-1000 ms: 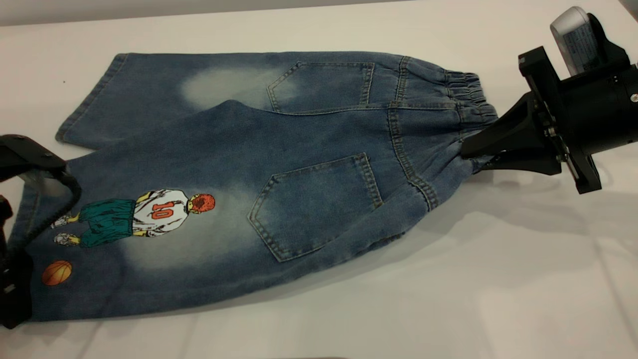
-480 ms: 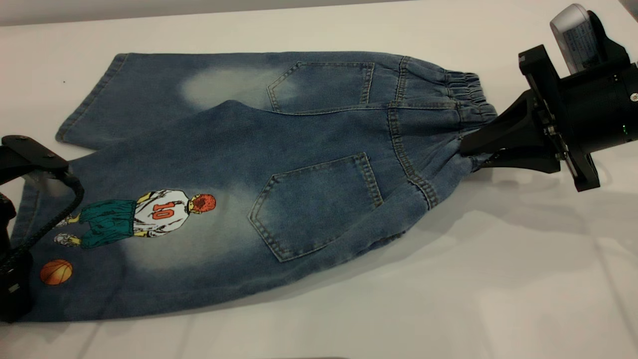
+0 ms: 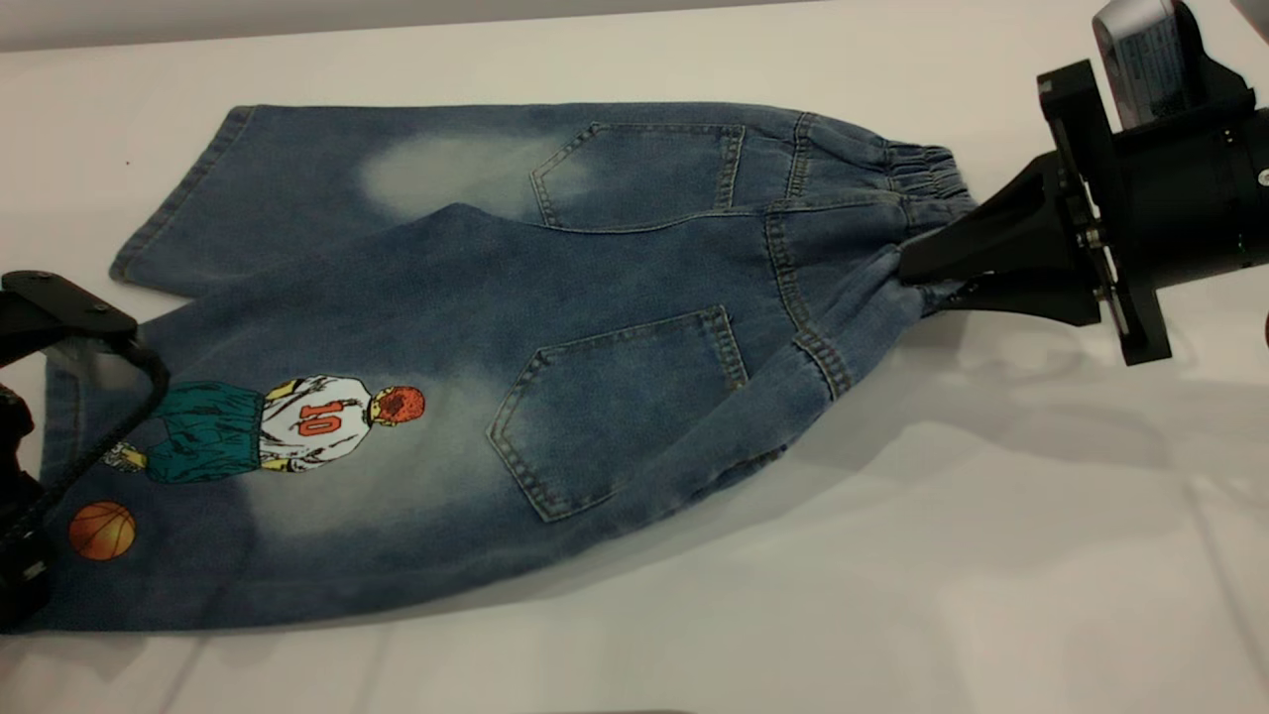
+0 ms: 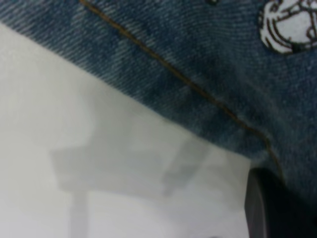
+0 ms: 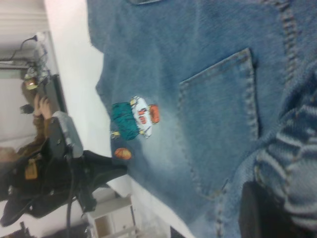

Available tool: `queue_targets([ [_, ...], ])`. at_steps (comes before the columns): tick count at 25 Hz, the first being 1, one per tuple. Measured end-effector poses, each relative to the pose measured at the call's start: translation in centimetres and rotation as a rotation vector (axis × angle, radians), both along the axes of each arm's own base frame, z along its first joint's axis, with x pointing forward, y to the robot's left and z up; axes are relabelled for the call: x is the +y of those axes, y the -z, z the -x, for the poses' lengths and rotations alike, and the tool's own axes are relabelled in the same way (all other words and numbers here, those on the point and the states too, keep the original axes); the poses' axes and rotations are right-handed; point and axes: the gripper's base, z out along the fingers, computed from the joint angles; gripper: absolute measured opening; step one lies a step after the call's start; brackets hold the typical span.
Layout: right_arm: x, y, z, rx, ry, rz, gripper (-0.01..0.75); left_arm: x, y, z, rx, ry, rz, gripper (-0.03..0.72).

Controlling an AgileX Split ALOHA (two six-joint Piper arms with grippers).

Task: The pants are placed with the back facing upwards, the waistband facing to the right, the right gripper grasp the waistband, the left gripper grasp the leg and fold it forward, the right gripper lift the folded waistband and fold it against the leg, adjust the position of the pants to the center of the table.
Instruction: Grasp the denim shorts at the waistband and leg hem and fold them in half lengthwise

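The blue denim pants (image 3: 555, 297) lie back up on the white table (image 3: 892, 555), with the waistband (image 3: 927, 174) to the right. My right gripper (image 3: 917, 278) is shut on the near part of the waistband and holds it a little off the table. The right wrist view shows the gathered band (image 5: 297, 158) bunched over one dark finger (image 5: 262, 213). The printed leg (image 3: 297, 476) points left. At its hem corner my left gripper (image 3: 25, 585) is shut on the leg. The left wrist view shows the hem (image 4: 198, 74) and one black finger (image 4: 272, 208); the other is hidden.
The plain leg (image 3: 297, 178) lies flat at the back, partly under the printed one. Bare table stretches in front of and to the right of the pants. Beyond the table's left end, the right wrist view shows a person's hand (image 5: 39, 106) and shelving (image 5: 111, 220).
My right gripper has moved left and slightly up with the waistband, bunching the cloth there. The printed leg's end has shifted slightly left and up.
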Motion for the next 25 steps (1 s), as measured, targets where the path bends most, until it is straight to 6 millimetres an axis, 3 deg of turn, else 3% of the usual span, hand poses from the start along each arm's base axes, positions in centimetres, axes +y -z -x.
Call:
queue_targets([
  [3,0.2,-0.1,0.4,0.002,-0.049,-0.008,0.041,-0.1,-0.8,0.0,-0.008,-0.03,0.008,0.064],
  [7,0.3,0.2,1.5,0.046,-0.089,-0.007,0.041,-0.1,-3.6,-0.1,-0.072,-0.045,0.013,0.064],
  [13,0.3,-1.3,3.9,0.073,-0.092,-0.01,0.041,-0.1,-10.0,0.5,-0.28,-0.06,0.032,0.064],
  [16,0.3,-2.5,3.9,0.084,-0.062,-0.023,0.041,0.0,-12.7,0.8,-0.421,-0.053,0.038,0.064],
  [21,0.3,-3.6,3.1,0.207,0.103,-0.13,0.041,0.1,-14.2,0.0,-0.571,-0.103,0.05,0.064],
  [25,0.1,-3.7,2.2,0.31,0.241,-0.182,0.041,0.0,-15.1,-2.7,-0.668,-0.124,0.068,0.064],
])
